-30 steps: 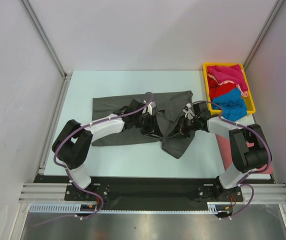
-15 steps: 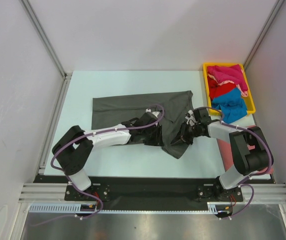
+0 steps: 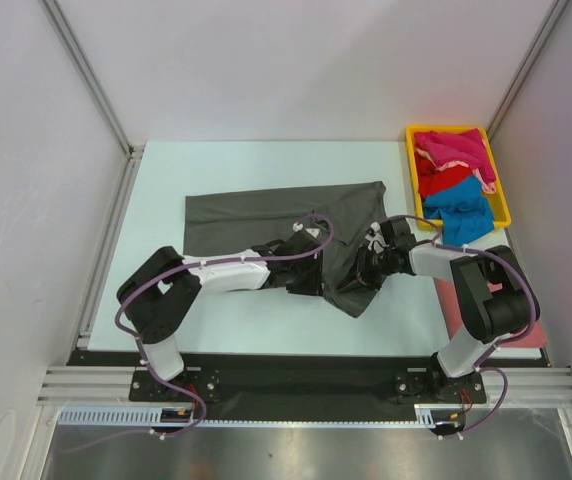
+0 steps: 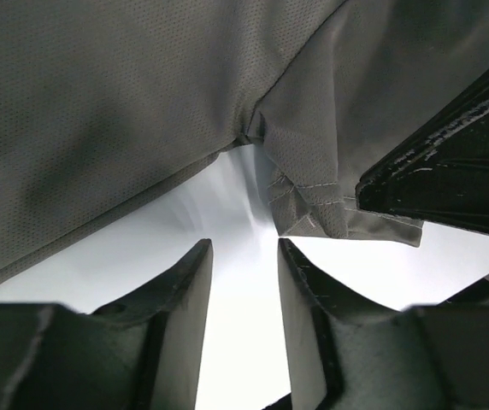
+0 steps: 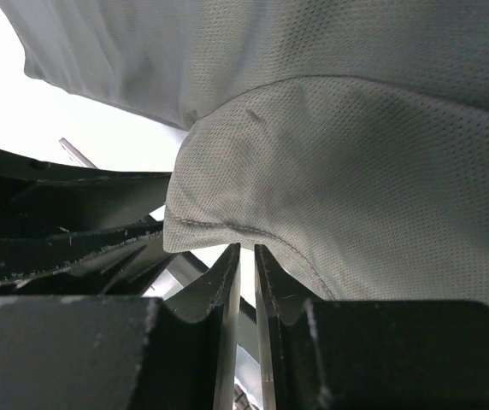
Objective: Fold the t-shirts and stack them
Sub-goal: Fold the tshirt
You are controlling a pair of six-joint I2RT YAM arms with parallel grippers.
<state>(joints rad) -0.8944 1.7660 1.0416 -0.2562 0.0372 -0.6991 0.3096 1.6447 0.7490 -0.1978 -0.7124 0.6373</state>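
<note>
Grey shirt (image 3: 266,210) spread at table (image 3: 216,165) centre, loose flap trailing toward 5 o'clock. Both grippers low at that flap, probably after hem for first fold.
Left gripper (image 4: 244,252) spread, nothing between; hem corner just ahead, 1 o'clock.
Right gripper (image 5: 246,252) nearly pressed together, thin slit; hem over tips, pinched or not: cannot tell.
Tray (image 3: 446,127) at table's 2 o'clock holds magenta shirt (image 3: 456,145), red shirt (image 3: 434,182), blue shirt (image 3: 463,212), well apart from the flap.
In way: grippers face each other close, crowding same fold.
</note>
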